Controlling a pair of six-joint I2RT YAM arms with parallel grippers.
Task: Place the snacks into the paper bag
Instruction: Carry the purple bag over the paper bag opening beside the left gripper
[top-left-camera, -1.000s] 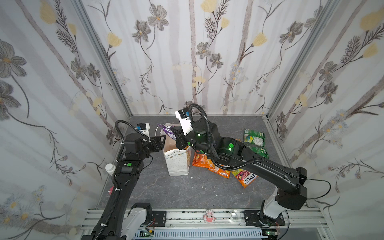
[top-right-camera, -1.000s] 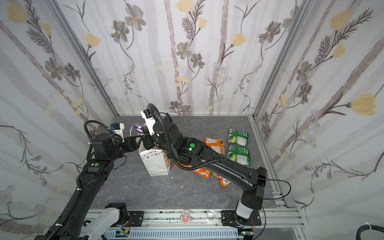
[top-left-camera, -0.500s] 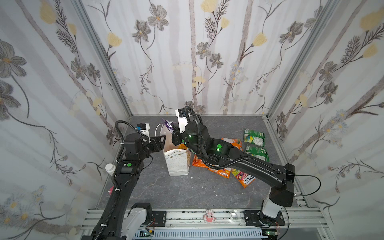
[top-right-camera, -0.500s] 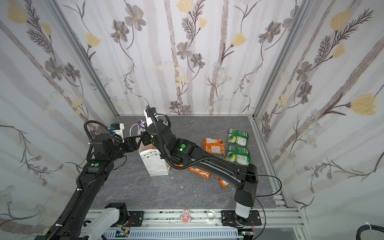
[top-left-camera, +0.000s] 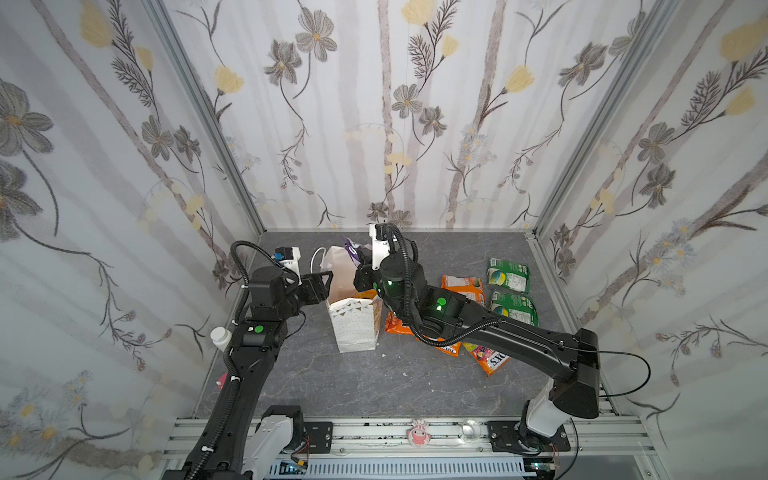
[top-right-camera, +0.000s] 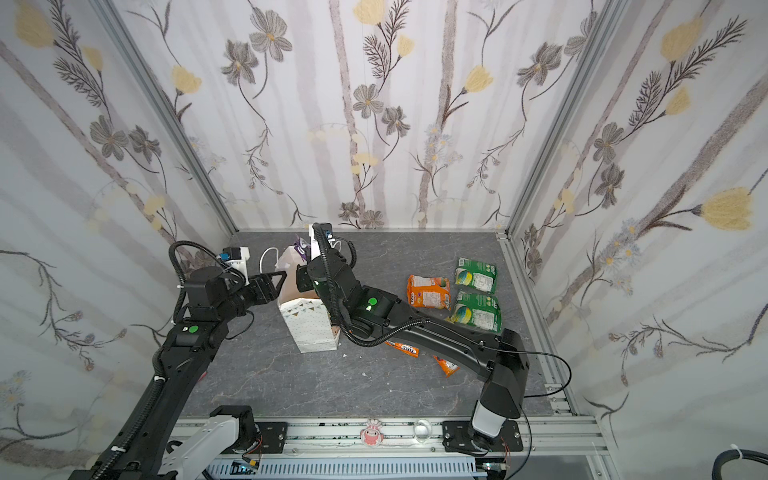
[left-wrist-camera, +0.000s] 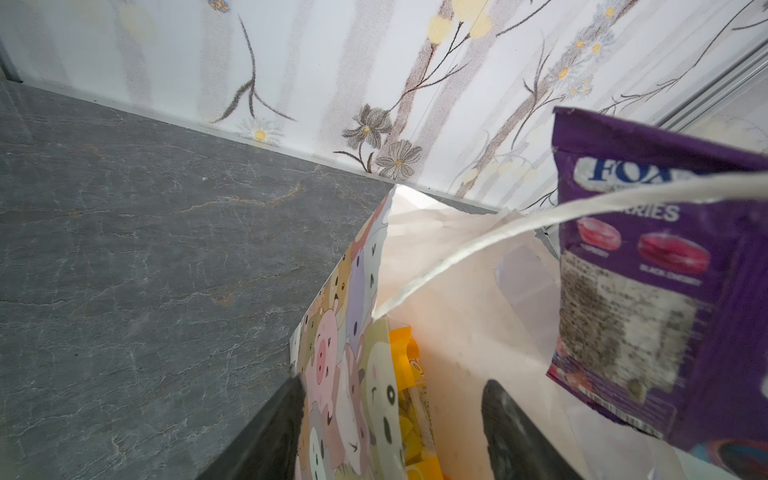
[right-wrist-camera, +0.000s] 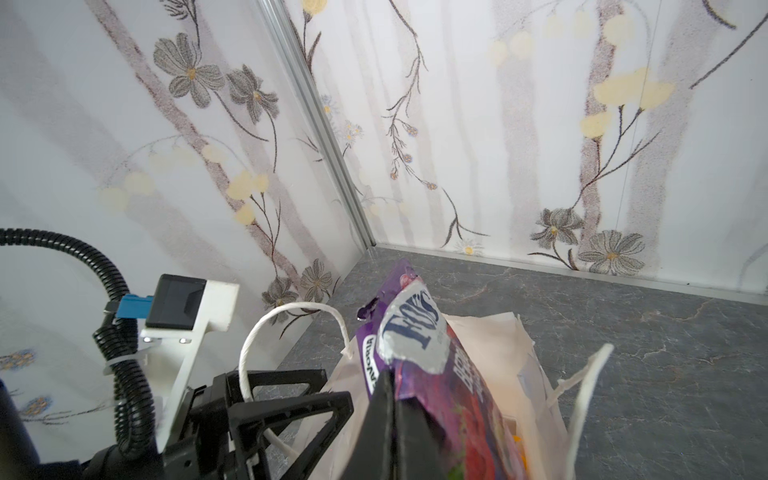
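Grey table (top-left-camera: 332, 382), floral walls (top-left-camera: 374, 104) on three sides. Right arm (top-left-camera: 519, 336) lies across the loose snacks and hides part of the pile. Bag (top-left-camera: 355, 326) (top-right-camera: 311, 330) stands upright left of centre, mouth open.

Left gripper (left-wrist-camera: 395, 384) straddles the bag's side wall, one finger outside, one inside. Pinching or not: cannot tell.

Right gripper (right-wrist-camera: 392, 399) is clamped on the purple packet (right-wrist-camera: 419, 332) (left-wrist-camera: 644, 249), which hangs over the mouth by the far rim. Handle cord (left-wrist-camera: 498, 232) crosses in front of it in the left wrist view.

Yellow packet (left-wrist-camera: 409, 374) already inside the bag.

On the table right of the bag:
- green packets (top-left-camera: 508, 274)
- orange packets (top-left-camera: 463, 286)
- multicoloured packet (top-left-camera: 492, 360), half under the arm

White bottle (top-left-camera: 220, 337) at the table's left edge, well apart
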